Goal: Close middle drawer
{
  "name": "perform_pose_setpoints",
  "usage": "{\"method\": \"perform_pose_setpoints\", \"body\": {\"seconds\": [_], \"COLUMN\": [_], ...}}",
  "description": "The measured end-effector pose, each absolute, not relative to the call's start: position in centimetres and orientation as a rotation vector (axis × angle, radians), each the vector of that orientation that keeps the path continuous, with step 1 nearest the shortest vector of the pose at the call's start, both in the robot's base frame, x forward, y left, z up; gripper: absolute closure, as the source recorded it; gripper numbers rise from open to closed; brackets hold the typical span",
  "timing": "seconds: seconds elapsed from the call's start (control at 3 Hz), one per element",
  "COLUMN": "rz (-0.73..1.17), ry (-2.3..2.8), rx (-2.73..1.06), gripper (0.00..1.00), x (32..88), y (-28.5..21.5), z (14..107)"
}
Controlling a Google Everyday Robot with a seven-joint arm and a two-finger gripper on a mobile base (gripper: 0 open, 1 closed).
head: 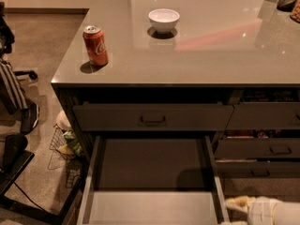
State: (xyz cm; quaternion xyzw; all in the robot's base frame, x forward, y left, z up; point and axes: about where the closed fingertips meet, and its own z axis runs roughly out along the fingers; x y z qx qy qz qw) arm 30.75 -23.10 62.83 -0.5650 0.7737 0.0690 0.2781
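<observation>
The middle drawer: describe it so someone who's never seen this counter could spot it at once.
Find the grey counter with the red soda can and white bowl. Below the can's end, under the wide drawer front, the middle drawer is pulled far out. Only it shows its paler grey inner walls and floor; the gripper sits beside its right wall.
</observation>
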Motion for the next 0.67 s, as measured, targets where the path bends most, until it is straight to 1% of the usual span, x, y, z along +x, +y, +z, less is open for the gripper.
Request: {"method": "perform_pose_setpoints", "body": {"seconds": [0.33,0.67], "rz": [0.193,0.191], "ry": [2.138,2.137], "rx": [-1.512,-1.516], "gripper": [0.73,0.96], "x": [28.15,28.12], "y": [-24.34,-24.28], "z": [59.67,59.73]}}
